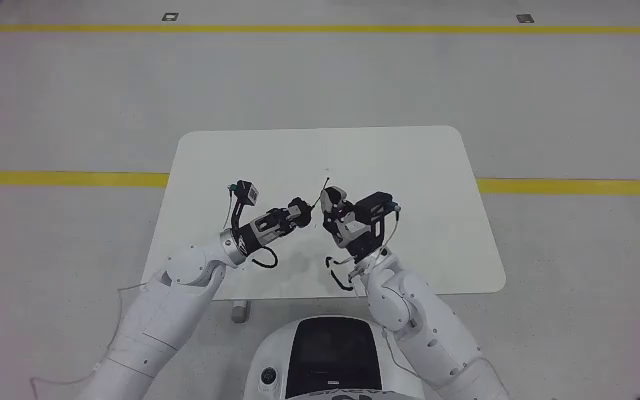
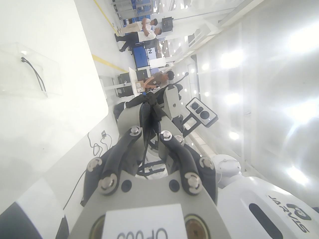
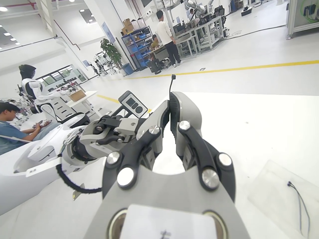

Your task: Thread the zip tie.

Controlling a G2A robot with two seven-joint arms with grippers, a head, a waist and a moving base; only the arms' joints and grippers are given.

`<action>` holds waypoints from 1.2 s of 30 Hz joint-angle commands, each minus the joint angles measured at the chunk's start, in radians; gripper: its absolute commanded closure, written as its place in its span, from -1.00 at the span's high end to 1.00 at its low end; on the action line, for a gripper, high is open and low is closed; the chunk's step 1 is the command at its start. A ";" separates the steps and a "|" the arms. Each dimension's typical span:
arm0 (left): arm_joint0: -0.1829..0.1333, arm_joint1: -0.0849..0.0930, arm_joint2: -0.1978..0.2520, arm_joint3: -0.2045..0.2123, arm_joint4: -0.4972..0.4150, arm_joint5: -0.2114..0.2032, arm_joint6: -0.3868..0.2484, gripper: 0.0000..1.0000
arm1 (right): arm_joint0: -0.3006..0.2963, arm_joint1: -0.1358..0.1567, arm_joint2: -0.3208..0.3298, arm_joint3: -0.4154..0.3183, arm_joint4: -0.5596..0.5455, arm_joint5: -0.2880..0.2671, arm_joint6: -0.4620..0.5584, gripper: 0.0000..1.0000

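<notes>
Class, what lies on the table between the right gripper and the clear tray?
Nothing: in the right wrist view, the white table is bare between the right gripper, shut on the zip tie, and the clear tray.

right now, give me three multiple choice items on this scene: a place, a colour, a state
1. Where is the spare tie? A on a clear tray on the table B over an arm C in a drawer
2. Colour of the tie in the right tool? A white B black C yellow
3. Right tool's state? A wide open B shut on the tie C shut, empty
Key: 1 A, it lies on the tray; 2 B, its head sticks out black; 3 B, the tool clamps the tie.
</notes>
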 commanded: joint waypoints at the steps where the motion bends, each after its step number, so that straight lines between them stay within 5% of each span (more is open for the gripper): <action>1: 0.000 0.000 0.000 0.000 0.000 0.000 0.000 -1.00 | -0.002 0.001 0.001 -0.001 -0.002 -0.007 0.008 -1.00; 23: 0.000 0.000 0.000 0.000 0.000 0.000 0.000 -1.00 | 0.003 -0.002 -0.010 0.021 0.013 -0.019 0.026 -1.00; 24: 0.000 0.000 0.000 0.000 0.000 0.000 0.000 -1.00 | 0.004 -0.002 -0.009 0.022 0.013 -0.020 0.028 -0.88; 25: 0.000 0.000 0.000 0.000 0.000 0.000 0.000 -1.00 | 0.004 -0.001 -0.010 0.022 0.013 -0.023 0.028 0.50; 26: 0.000 0.000 0.000 0.000 0.000 0.000 0.000 -1.00 | 0.004 -0.001 -0.009 0.021 0.012 -0.026 0.027 1.00; 36: 0.000 0.000 0.000 0.000 0.000 0.000 0.000 -1.00 | -0.041 0.017 0.047 -0.038 -0.056 -0.082 -0.023 1.00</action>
